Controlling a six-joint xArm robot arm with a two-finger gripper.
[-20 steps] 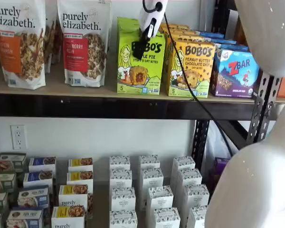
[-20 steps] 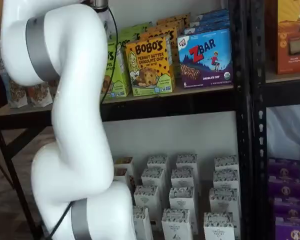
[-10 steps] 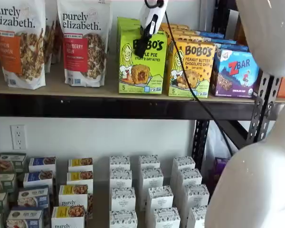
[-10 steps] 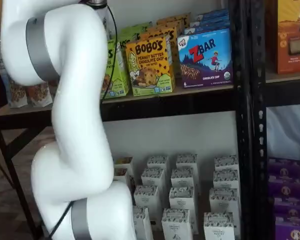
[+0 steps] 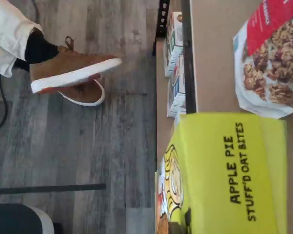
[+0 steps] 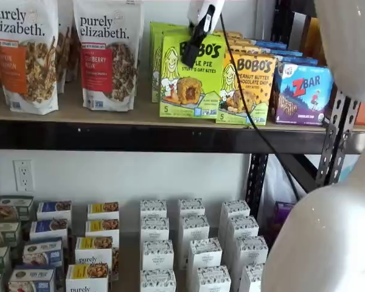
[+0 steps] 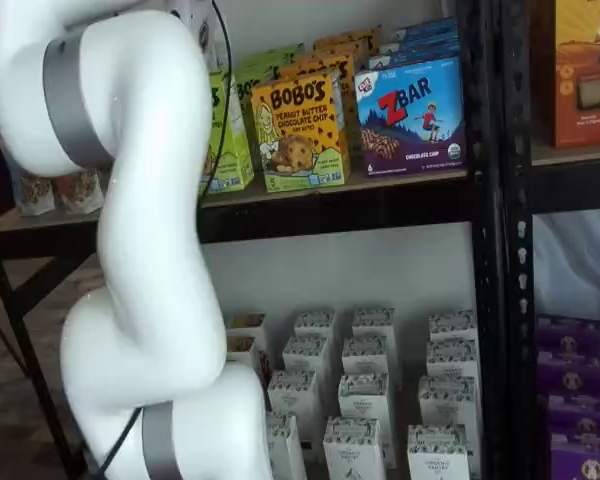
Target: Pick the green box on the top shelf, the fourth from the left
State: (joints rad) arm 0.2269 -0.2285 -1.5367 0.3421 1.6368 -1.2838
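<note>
The green box [image 6: 191, 82], lime green with "APPLE PIE" print, stands forward of its row at the front of the top shelf [image 6: 170, 139], overlapping the yellow-orange Bobo's box [image 6: 252, 85]. My gripper [image 6: 190, 59] comes down from above; one black finger lies across the box's front and the gripper is shut on the box. In the wrist view the box's top [image 5: 229, 175] fills the lower right of the frame close under the camera. In a shelf view the box [image 7: 225, 140] is mostly hidden behind my white arm, and the gripper is hidden there.
More green boxes [image 6: 155, 58] stand behind it. Granola bags [image 6: 106, 55] stand to the left, a blue ZBar box [image 6: 301, 94] to the right. Small white boxes [image 6: 194, 243] fill the lower shelf. A person's brown shoe [image 5: 73, 68] is on the floor below.
The green box has moved right and out toward the shelf's front edge together with the gripper, and now overlaps the yellow-orange box.
</note>
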